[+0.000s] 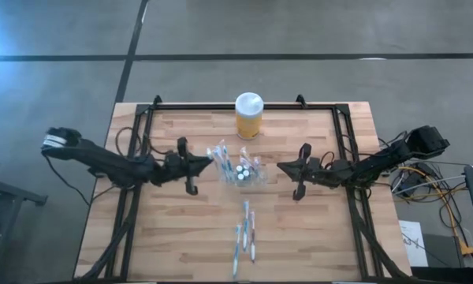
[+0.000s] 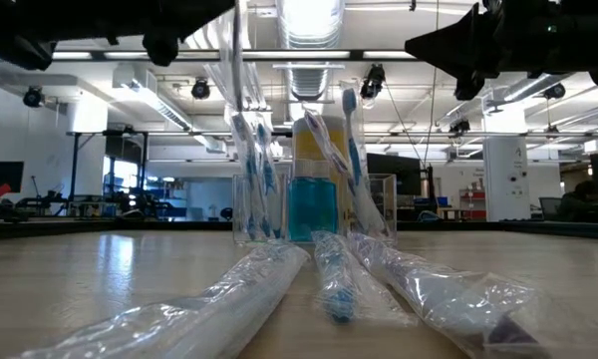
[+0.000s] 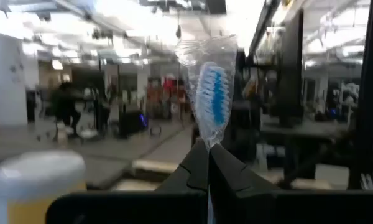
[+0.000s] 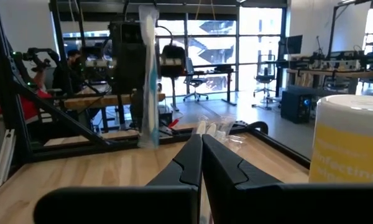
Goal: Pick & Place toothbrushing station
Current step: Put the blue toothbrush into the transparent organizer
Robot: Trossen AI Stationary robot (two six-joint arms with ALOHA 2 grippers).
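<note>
Bright, even overhead light. Ceiling lights (image 2: 309, 20) glare white above table in low view. Wrapped toothbrushes (image 2: 339, 284) nearest camera blurred. Left wrist view soft throughout: room behind left gripper (image 3: 208, 163) hazy, ceiling blown out; wrapped brush (image 3: 211, 99) above fingertips sharpest. Right wrist view sharp, windows bright beyond right gripper (image 4: 202, 144).

A yellow jar (image 1: 249, 117) with a white lid stands upright near the far edge of the wooden table (image 1: 165, 237), about midway along it; three wrapped toothbrushes (image 1: 244, 237) lie close together on the near half, in clear plastic sleeves, roughly parallel; beyond the table lies grey floor (image 1: 299, 31) crossed by dark lines; a bundle of cables (image 1: 426, 185) hangs off the right side.
</note>
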